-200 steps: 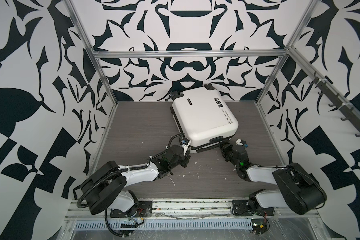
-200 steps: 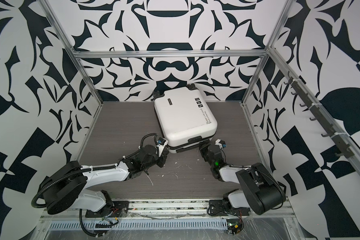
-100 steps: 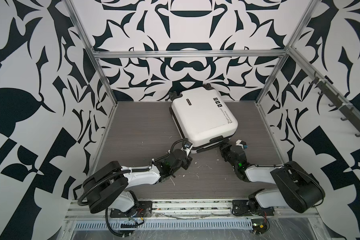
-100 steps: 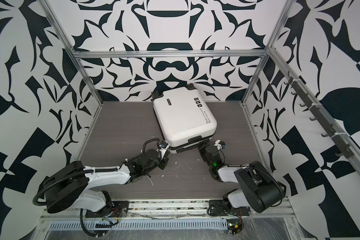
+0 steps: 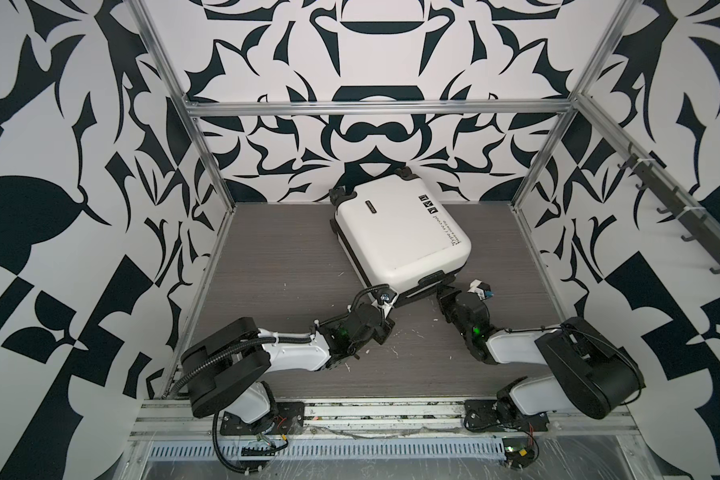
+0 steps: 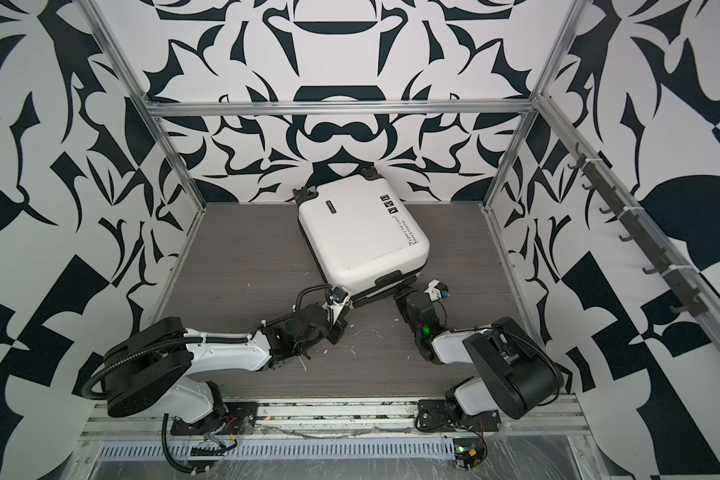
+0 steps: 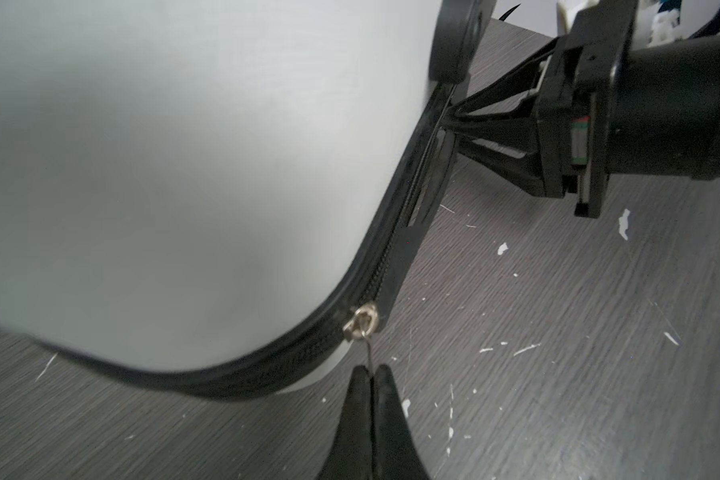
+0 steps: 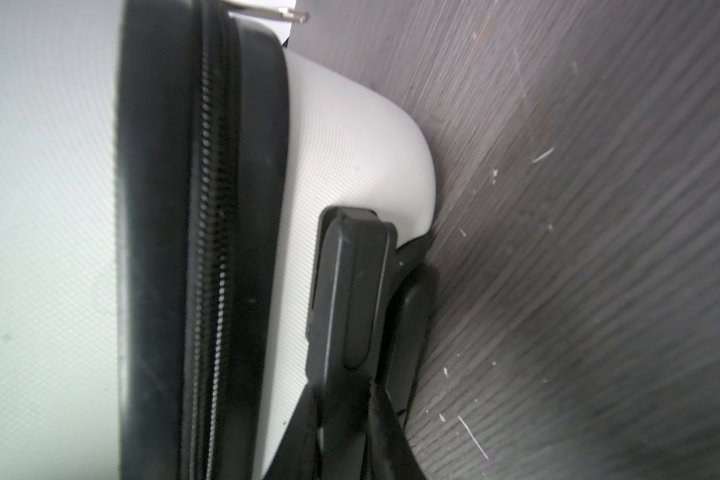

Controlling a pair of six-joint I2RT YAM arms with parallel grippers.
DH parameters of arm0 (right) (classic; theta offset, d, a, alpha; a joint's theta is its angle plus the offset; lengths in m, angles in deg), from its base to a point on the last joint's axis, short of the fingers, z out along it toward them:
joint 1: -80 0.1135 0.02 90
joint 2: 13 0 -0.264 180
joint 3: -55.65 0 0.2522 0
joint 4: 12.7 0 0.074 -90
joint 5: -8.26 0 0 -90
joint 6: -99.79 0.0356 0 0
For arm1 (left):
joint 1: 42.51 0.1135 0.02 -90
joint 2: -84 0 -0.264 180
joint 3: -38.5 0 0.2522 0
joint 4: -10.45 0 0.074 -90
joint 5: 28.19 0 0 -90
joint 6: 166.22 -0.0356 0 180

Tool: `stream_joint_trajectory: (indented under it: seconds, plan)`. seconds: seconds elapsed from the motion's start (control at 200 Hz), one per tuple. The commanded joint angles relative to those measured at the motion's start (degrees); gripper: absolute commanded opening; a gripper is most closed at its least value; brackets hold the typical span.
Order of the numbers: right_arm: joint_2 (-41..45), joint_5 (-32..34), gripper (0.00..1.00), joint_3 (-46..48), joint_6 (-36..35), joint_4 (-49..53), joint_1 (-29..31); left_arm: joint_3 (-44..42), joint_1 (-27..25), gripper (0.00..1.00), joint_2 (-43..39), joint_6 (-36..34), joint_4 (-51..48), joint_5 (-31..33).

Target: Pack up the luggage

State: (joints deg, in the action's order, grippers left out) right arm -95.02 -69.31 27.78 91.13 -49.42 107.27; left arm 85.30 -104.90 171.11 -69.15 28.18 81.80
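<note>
The luggage (image 5: 400, 232) lies flat and closed on the bench (image 5: 287, 257), toward the middle of the back edge and turned at a slant, with its wheels (image 5: 337, 193) by the back wall and one rounded corner pointing to the front edge. The shell is hard, smooth and white. It looks stiff enough not to dent, but it is probably too slick and too broad for either set of jaws to grip. It also seems light enough to skate over the bench if tugged from one side only.

The places to take hold are small. The left end effector (image 7: 373, 374) is clenched on the thin metal pull loop (image 7: 368, 347) that hangs from the zipper slider (image 7: 362, 322), right at that front corner. The loop is slight and could slip out or bend, so the pull probably wants to run along the zipper track (image 8: 208, 208) rather than away from the shell.

The right end effector (image 5: 443, 291) sits against the front-facing side of the luggage, beside a black moulded piece on the lower shell. Its jaws stand narrow, but I cannot tell whether they clamp anything or merely press. Bracing there looks sensible, since the curve at the corner is where the slider is likeliest to bind.
</note>
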Motion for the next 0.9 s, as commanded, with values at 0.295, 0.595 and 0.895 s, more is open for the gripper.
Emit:
stream_joint_trajectory:
  seconds: [0.295,0.595,0.895]
  plan:
    - [-1.58,-5.97,0.00,-3.00,-0.77,-7.35,4.67,7.66,-6.01,0.00,4.58,-0.48,6.05,-1.03]
    - [-2.27,-5.05,0.00,-2.96,-0.74,-7.95,6.67,13.06,-8.27,0.00,9.56,-0.45,6.92,0.94]
    - [-2.45,-4.13,0.00,-2.94,-0.92,-7.96,8.77,16.78,-9.08,0.00,12.64,-0.98,7.67,2.66]
